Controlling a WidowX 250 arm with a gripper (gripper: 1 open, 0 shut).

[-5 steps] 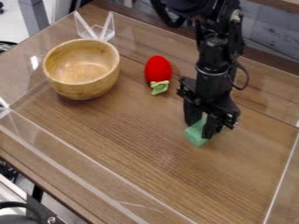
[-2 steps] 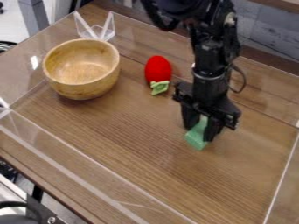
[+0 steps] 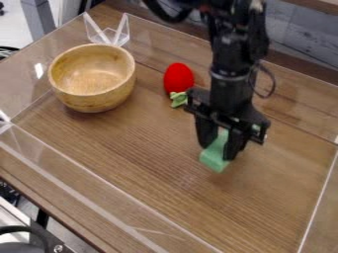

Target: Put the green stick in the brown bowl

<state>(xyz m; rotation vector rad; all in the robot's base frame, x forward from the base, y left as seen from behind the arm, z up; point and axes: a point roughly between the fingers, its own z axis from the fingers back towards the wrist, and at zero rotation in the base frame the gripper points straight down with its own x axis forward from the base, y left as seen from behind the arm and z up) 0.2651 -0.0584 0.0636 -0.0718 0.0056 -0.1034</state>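
While the claw [image 3: 219, 150] points down over the table [image 3: 119, 168], its jaws are clamped on the stick [image 3: 214, 156], which hangs between them. The bowl [image 3: 93, 77] sits well apart to its upper left, the strawberry [image 3: 179, 81] nearer, just above.

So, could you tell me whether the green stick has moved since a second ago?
Yes. The green stick, held in the gripper, has lifted off the table and shifted slightly left, towards the strawberry.

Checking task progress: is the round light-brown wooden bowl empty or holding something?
Empty: the wooden bowl shows only bare grain inside.
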